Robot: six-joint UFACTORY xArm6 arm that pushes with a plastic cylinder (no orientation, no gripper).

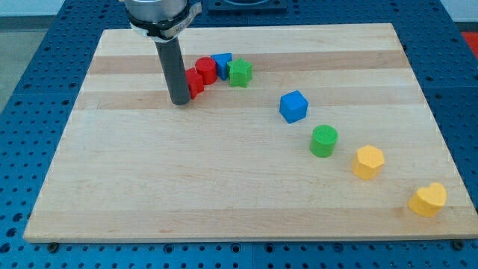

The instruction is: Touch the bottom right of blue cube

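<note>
The blue cube (293, 106) sits alone right of the board's middle. My tip (180, 101) rests on the board at the upper left, well to the left of the blue cube. It touches the left side of a red block (195, 83), which it partly hides. Beside that, a red cylinder (207, 69), a second blue block (222, 64) and a green star-shaped block (240, 72) form a tight cluster.
A green cylinder (324, 140) lies below and right of the blue cube. A yellow hexagonal block (368, 161) and a yellow heart-shaped block (428, 199) trail on toward the bottom right corner. The wooden board (149, 194) lies on a blue perforated table.
</note>
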